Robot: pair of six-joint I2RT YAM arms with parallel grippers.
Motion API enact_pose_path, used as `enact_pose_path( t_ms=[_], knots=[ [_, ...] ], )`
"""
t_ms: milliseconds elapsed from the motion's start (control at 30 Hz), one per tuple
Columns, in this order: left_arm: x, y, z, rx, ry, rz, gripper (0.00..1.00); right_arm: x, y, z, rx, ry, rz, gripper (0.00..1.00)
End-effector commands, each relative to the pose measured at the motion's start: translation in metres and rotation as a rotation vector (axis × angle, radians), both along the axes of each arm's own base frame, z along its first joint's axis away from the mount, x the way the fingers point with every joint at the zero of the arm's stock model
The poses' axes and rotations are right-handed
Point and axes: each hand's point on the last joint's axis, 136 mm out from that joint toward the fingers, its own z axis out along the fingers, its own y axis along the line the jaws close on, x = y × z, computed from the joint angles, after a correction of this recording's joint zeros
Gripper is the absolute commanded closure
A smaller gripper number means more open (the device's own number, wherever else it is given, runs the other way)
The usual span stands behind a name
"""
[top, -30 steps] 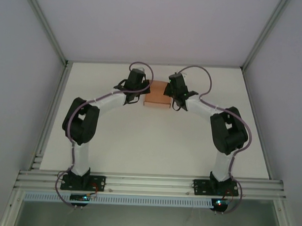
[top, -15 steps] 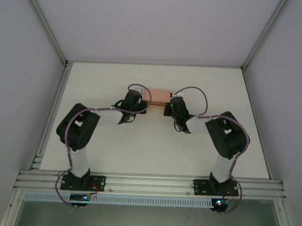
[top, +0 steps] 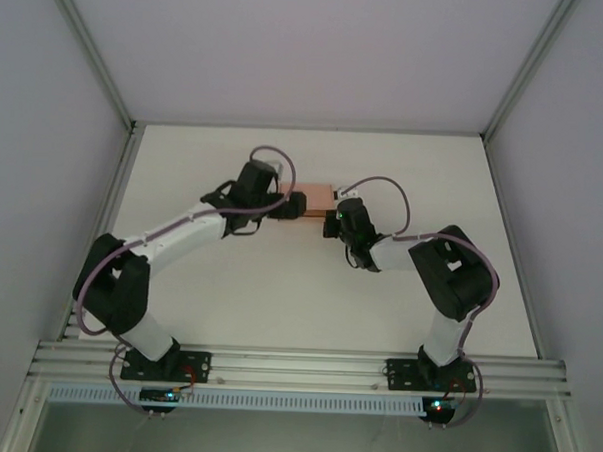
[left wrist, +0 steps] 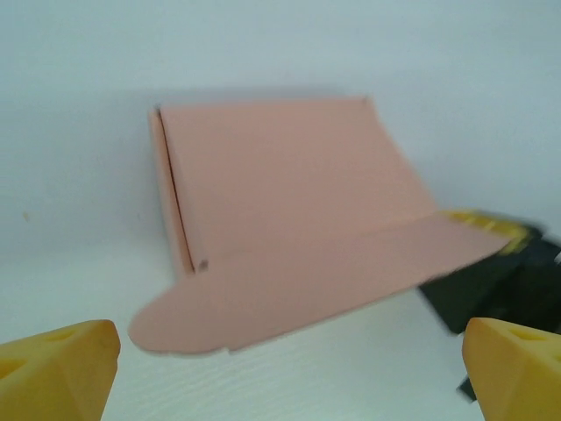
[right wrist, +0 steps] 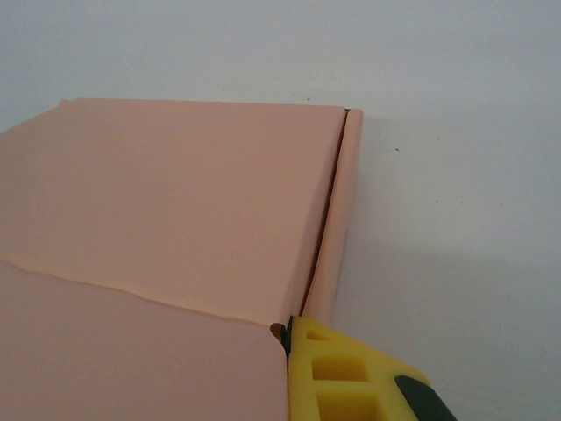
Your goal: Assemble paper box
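Note:
The salmon-pink paper box [top: 308,198] lies flat at the back middle of the white table [top: 279,285]. In the left wrist view the paper box [left wrist: 280,175] has its rounded front flap [left wrist: 307,281] sticking out and raised at the right end. My left gripper [top: 280,207] is open above the box's front left part, its yellow fingertips [left wrist: 61,364] wide apart and clear of the flap. My right gripper [top: 330,219] sits at the box's near right corner [right wrist: 337,219]. One yellow finger [right wrist: 351,377] presses the flap's edge there; the flap hides the other finger.
The table has bare white surface all round the box and in front of both arms. Grey enclosure walls and metal frame posts [top: 107,87] stand at the left, right and back. A metal rail [top: 295,366] carries the arm bases at the near edge.
The left arm has stretched out, its elbow swinging down-left and its wrist shifting left of the box. The box and the right gripper have settled lower and hardly moved in the last half second.

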Motion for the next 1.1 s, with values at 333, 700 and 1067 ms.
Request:
enact_pose_path(
  t_ms=[333, 700, 1067],
  knots=[
    [0.070, 0.004, -0.075, -0.110, 0.292, -0.101, 0.01, -0.020, -0.004, -0.037, -0.076, 0.118, 0.041, 0.95],
    [0.065, 0.012, -0.131, -0.263, 0.383, -0.077, 0.33, -0.056, -0.001, -0.014, -0.012, 0.138, 0.161, 0.54],
    [0.063, 0.021, -0.162, -0.411, 0.458, -0.018, 0.57, -0.064, 0.004, 0.044, 0.221, 0.172, 0.322, 0.01]
  ],
)
